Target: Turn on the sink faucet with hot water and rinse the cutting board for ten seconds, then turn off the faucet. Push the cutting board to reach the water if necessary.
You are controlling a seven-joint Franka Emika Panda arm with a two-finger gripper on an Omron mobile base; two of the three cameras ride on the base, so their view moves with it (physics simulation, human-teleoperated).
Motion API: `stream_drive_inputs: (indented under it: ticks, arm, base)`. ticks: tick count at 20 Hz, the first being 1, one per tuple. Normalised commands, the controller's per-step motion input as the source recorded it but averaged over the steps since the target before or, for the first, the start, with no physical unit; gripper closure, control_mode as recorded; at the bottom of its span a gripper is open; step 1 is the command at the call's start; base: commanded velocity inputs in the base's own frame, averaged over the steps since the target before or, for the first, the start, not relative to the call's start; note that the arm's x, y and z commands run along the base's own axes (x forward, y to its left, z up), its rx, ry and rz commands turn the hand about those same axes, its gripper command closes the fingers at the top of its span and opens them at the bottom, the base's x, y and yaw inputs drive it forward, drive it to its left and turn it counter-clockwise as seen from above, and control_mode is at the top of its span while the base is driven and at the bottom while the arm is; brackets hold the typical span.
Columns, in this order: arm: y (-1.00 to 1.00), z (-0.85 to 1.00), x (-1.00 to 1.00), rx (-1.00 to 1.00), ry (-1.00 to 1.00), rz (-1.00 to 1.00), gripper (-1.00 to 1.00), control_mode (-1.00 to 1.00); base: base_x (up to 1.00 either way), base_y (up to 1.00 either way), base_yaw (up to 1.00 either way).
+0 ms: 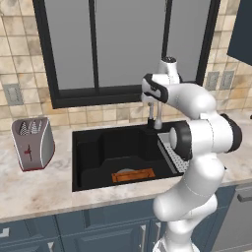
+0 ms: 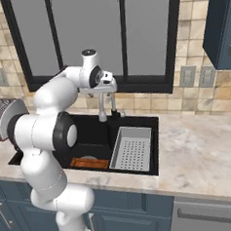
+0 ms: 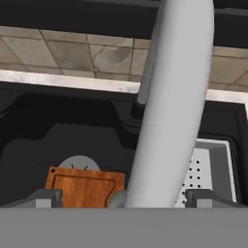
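Note:
The sink faucet rises at the back rim of the black sink. My gripper hangs open over its arch, pointing down. In the hand view the grey spout runs up between my two fingertips, and I cannot tell whether they touch it. The cutting board lies flat on the sink floor near the front wall, partly over a grey drain. The water is out of view.
A grey perforated rack fills the sink's right compartment. A toaster stands on the marble counter to the left. A dark-framed window backs the sink.

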Motion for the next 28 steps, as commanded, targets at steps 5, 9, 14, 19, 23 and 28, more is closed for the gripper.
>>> stream_drive_inputs:
  ticks: [5, 9, 14, 19, 23, 28]
  arm:
    - [0.51, -0.01, 0.14, -0.05, 0.05, 0.00, -1.00, -1.00]
    - [0.48, 0.00, 0.12, -0.03, 0.04, 0.00, -1.00, -1.00]
    - [0.52, -0.01, 0.19, -0.01, 0.06, 0.00, -1.00, -1.00]
    - [0.50, -0.06, 0.18, 0.00, 0.07, 0.00, -1.00, -1.00]
    - [0.44, -0.06, 0.17, 0.00, 0.06, 0.00, -1.00, -1.00]
    - [0.46, -0.03, 0.12, 0.00, 0.05, 0.00, -1.00, -1.00]
  base:
    - [0.00, 0.00, 0.00]
    - [0.00, 0.00, 0.00]
    - [0.00, 0.00, 0.00]
    - [0.00, 0.00, 0.00]
    - [0.00, 0.00, 0.00]
    - [0.00, 0.00, 0.00]
